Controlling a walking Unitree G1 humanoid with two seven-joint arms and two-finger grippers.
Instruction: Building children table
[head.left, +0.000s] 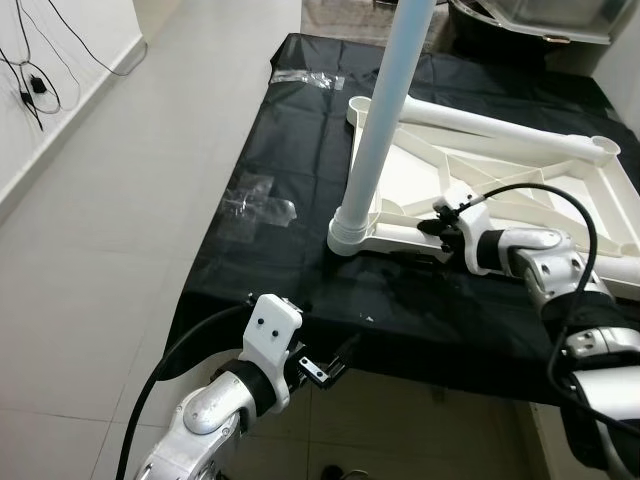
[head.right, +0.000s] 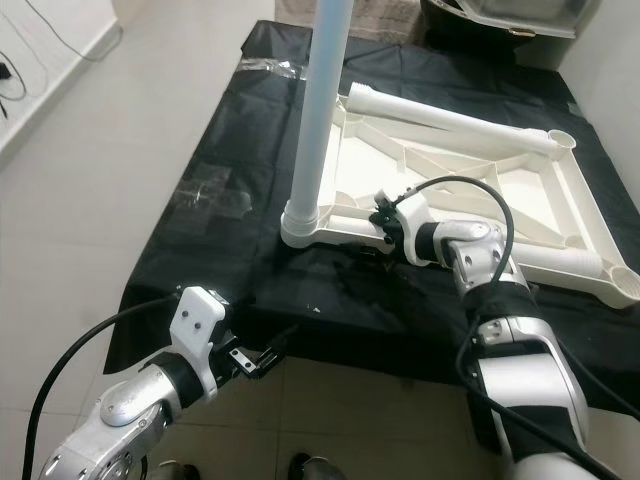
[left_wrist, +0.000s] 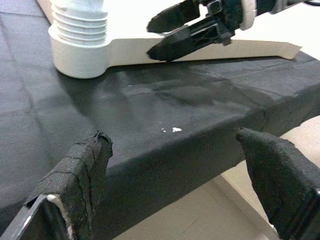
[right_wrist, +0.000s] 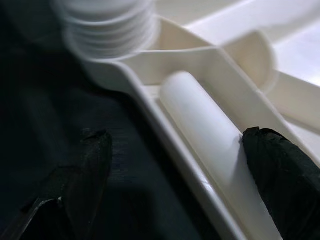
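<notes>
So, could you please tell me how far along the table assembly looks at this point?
Done: one light blue leg stands upright in a corner socket of the upturned white tabletop on the black cloth. In hand: the right gripper, open, straddles the near rim, where a loose white leg lies. Left: two far sockets look empty. The left gripper hangs open at the cloth's edge.

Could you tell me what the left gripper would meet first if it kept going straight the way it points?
Most likely the near edge of the black cloth on the table; the left gripper points at it, fingers open, with the white frame beyond.
</notes>
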